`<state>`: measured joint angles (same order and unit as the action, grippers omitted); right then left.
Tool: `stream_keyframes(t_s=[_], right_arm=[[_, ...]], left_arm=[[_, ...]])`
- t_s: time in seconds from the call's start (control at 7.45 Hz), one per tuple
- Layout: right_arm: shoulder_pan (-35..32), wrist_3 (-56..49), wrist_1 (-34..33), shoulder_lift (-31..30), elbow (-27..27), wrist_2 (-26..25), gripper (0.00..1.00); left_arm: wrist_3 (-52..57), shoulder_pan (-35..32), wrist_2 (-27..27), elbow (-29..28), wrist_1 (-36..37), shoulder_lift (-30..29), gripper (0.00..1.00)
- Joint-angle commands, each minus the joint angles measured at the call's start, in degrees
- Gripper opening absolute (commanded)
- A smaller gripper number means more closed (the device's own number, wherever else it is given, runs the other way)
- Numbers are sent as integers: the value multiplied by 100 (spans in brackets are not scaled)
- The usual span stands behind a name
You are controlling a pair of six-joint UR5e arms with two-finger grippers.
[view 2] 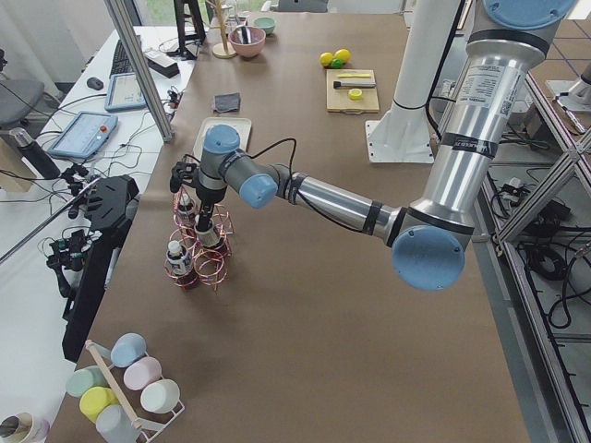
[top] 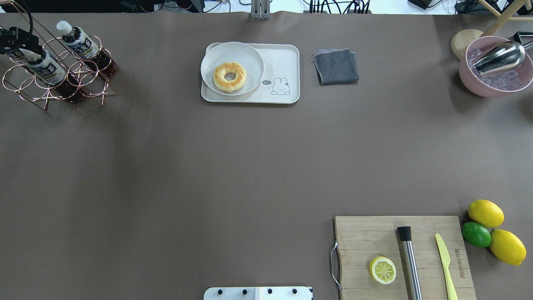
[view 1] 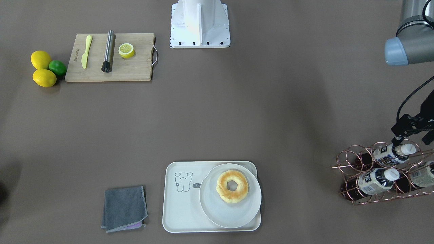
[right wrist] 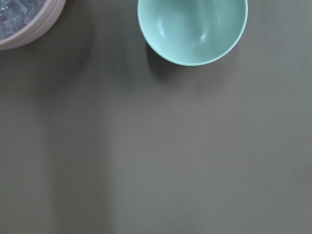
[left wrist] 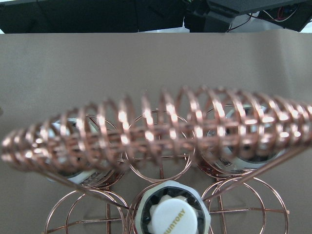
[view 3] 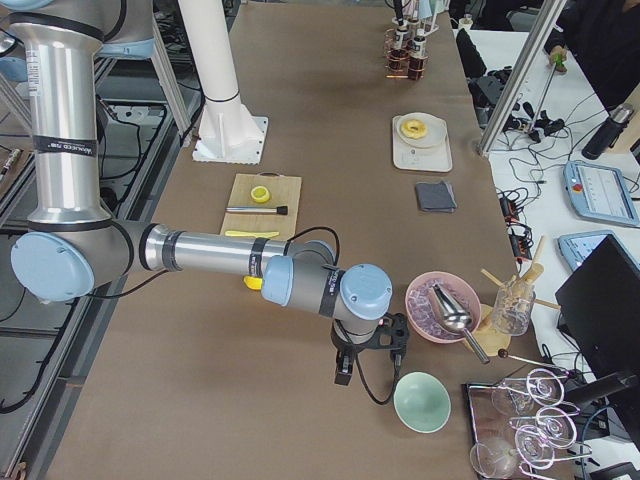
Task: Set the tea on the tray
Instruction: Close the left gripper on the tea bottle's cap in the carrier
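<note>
Several tea bottles stand in a copper wire rack (view 1: 352,167) at the table's edge on my left. One tea bottle (view 1: 386,154) has its white cap (left wrist: 173,218) pointing at my left wrist camera. My left gripper (view 1: 411,141) is open, with its fingers on either side of that cap and close over it; the gripper also shows in the overhead view (top: 16,46). The cream tray (view 1: 179,210) with a drawn bear holds a round white plate (view 1: 217,213) with a donut (view 1: 232,186). My right gripper (view 3: 365,365) hangs over bare table near a green bowl (right wrist: 192,29); it is open.
A folded grey cloth (view 1: 124,208) lies beside the tray. A wooden cutting board (view 1: 139,67) holds a knife, a metal muddler and a lemon half, with two lemons and a lime (view 1: 57,67) next to it. A pink bowl (top: 495,89) holds ice and a scoop.
</note>
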<state>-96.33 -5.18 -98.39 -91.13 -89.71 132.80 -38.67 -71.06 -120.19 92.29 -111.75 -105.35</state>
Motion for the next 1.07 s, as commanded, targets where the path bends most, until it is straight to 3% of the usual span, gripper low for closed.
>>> stream_keyframes(t_s=[0.0, 0.4, 0.67, 0.94], right_arm=[[0, 0, 4, -11, 6, 0, 100], [0, 0, -5, -11, -3, 9, 100], [0, 0, 4, -11, -12, 9, 100], [0, 0, 4, -2, -12, 9, 100]], left_arm=[[8, 39, 48, -80, -57, -38, 85], [61, 31, 57, -132, -57, -73, 85], [35, 31, 57, -560, -642, -126, 85], [-18, 31, 57, -563, -690, -152, 84]])
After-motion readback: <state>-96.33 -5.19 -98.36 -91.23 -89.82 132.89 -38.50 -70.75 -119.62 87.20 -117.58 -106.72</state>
